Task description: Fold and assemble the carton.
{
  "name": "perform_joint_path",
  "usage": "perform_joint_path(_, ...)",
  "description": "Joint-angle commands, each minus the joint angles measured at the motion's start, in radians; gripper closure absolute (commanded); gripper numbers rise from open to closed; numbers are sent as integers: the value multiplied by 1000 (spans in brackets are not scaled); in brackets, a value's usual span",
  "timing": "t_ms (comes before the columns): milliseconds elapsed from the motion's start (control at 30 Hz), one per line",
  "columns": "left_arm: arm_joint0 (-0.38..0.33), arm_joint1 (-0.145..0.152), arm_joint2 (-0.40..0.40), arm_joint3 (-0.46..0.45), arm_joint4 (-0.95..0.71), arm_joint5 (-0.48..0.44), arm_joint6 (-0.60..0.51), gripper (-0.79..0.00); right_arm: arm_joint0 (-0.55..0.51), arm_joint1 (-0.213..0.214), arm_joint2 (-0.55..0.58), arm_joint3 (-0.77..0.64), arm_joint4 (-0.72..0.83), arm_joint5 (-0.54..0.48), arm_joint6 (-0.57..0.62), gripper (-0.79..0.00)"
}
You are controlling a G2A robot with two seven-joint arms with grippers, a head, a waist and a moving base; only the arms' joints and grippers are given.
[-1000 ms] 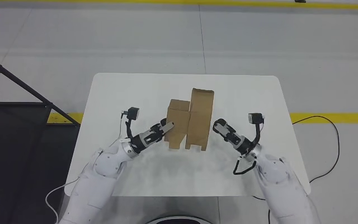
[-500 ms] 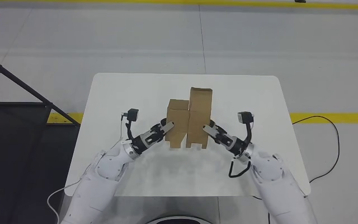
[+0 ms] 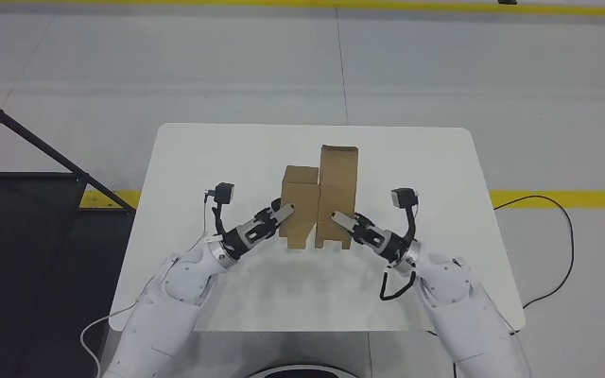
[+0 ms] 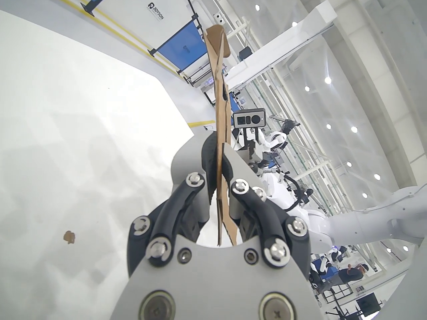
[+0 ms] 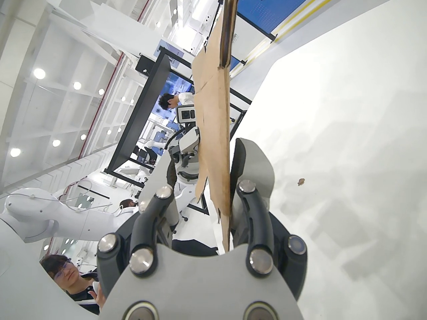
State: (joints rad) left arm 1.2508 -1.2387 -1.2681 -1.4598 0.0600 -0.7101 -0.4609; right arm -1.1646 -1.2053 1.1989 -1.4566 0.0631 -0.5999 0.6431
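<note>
Flat carton [image 3: 319, 203] hangs over the middle of the bench [image 3: 416, 161], long axis toward the far edge; left pincer [image 3: 281, 215] clamps its near left corner, right pincer [image 3: 338, 219], spread wide, straddles the near right

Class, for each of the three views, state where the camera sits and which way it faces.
Top view: above the arms, looking down at the table, carton and both arms.
Left wrist view: on the left wrist, facing along the left tool, shut on the carton's edge.
Right wrist view: on the right wrist, facing along the right tool, open astride the carton.
Shared: both wrist views see the carton edge-on.
</note>
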Motion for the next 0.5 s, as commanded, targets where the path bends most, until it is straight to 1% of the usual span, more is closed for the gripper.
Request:
perform_joint_path(0,-1,1,0,1,-5,-2,-2,0,2,0,-2,2,-1,1,-1,-311)
perform_joint_path(167,-2,2,3,2,-15,-5,-5,0,3,1,-4,4,-3,3,-6,-151)
perform_joint_path(200,-2,3,3,2,-16,-6,-4,0,3,1,-5,4,-4,3,-7,-102)
perform_joint_path(233,-2,3,4,3,-18,-7,-4,0,3,1,-5,4,-4,3,-8,-15)
perform_joint_path(267,-2,3,5,3,-19,-7,-4,0,3,1,-5,4,-3,4,-9,0)
perform_joint_path(400,-3,4,7,1,-21,-9,-2,0,5,2,0,8,-5,10,-15,0)
perform_joint_path(433,-2,4,6,1,-20,-8,0,-283,4,3,2,7,-2,10,-14,0)
perform_joint_path(467,-3,5,3,2,-18,-2,9,-748,4,4,5,6,1,10,-13,0)
